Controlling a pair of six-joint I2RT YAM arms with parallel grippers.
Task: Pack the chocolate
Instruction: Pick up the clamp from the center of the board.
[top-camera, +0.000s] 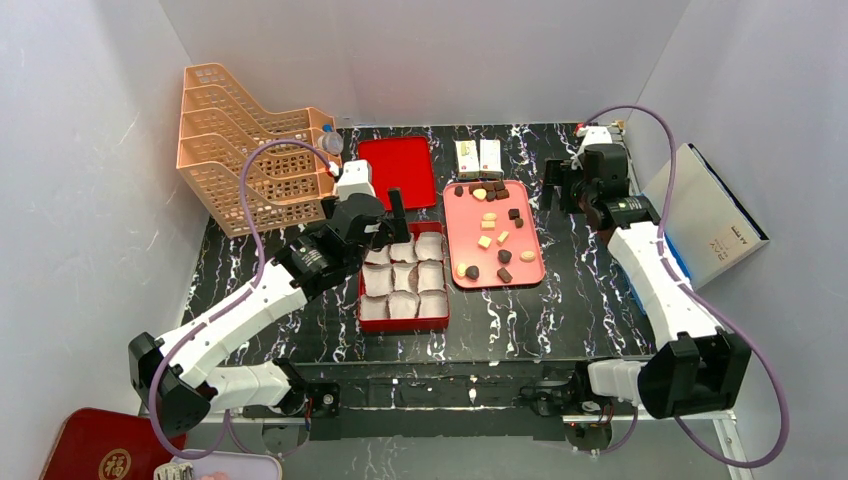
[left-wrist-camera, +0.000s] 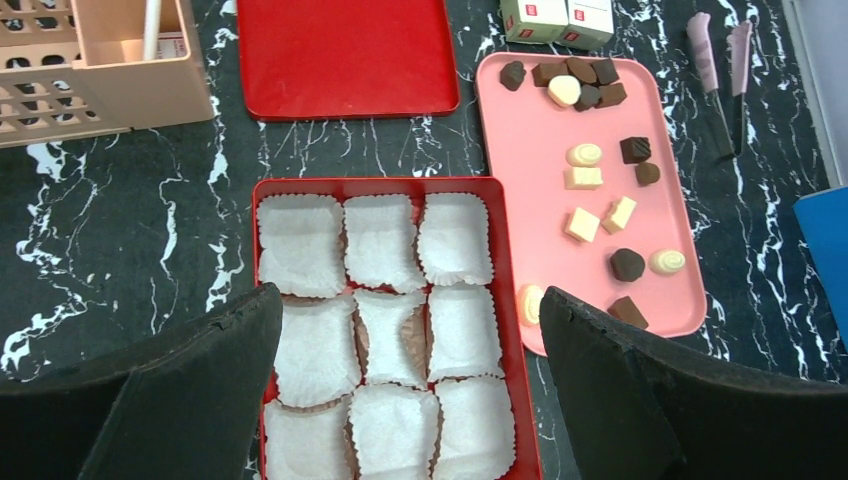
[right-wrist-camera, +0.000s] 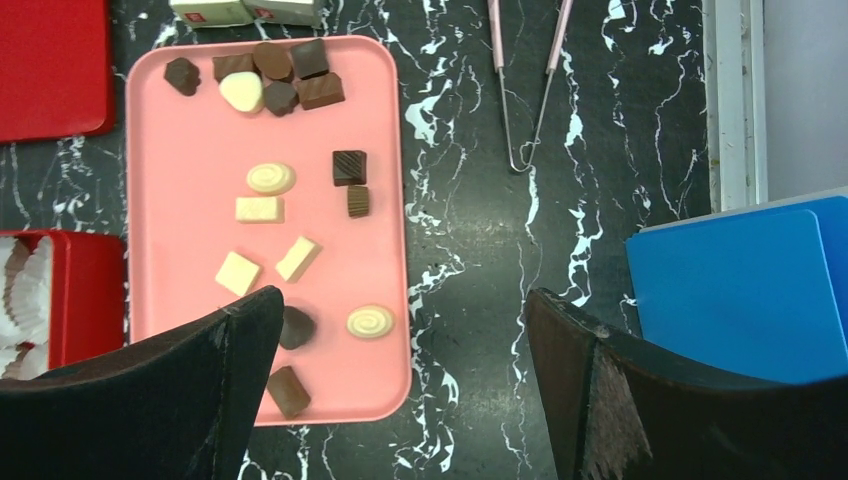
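The chocolate (top-camera: 505, 256), dark brown and pale yellow pieces, lies scattered on a pink tray (top-camera: 465, 215) in the middle of the table. Left of the tray a red box (top-camera: 404, 325) holds white paper cups, and no piece shows in them. My left gripper (top-camera: 388, 228) hovers open over the box's far end; in its wrist view the left gripper (left-wrist-camera: 410, 300) spans the cups with the chocolate (left-wrist-camera: 627, 264) to its right. My right gripper (right-wrist-camera: 402, 300) hangs open by the tray's right edge (right-wrist-camera: 400, 330), right of the chocolate (right-wrist-camera: 270, 178), and holds nothing.
A red lid (top-camera: 397, 170) and two small white cartons (top-camera: 478, 157) lie at the back. A peach file rack (top-camera: 255, 160) stands at the back left. Pink tongs (right-wrist-camera: 525, 80) lie right of the tray, with a blue-and-white book (top-camera: 710, 215) against the right wall.
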